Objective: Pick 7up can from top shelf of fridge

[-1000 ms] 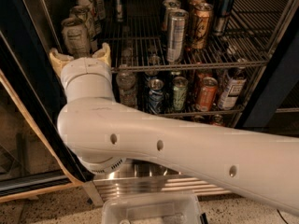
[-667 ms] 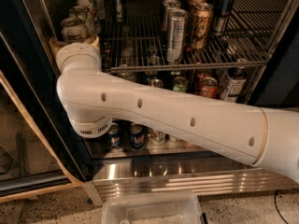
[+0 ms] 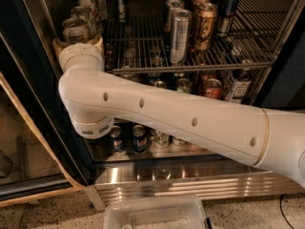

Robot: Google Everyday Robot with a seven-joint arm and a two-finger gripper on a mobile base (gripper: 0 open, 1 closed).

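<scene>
The fridge has a dark frame and stands open. Its top shelf is a wire rack holding drinks. A row of pale whitish-green 7up cans runs back along the shelf's left side, and the front 7up can stands at the shelf's left front. My gripper is at the end of the white arm, right at the base of that front can. It is open, with one tan finger left of the can and one to its right. The wrist hides the can's lower part.
A tall slim silver can and gold cans stand mid-shelf. Lower shelves hold more cans and bottles, including blue cans. The glass door is open at the left. A clear plastic bin sits on the floor in front.
The arm has moved further into the fridge. The gripper has closed in on the front 7up can, and its fingers now flank the can's base.
</scene>
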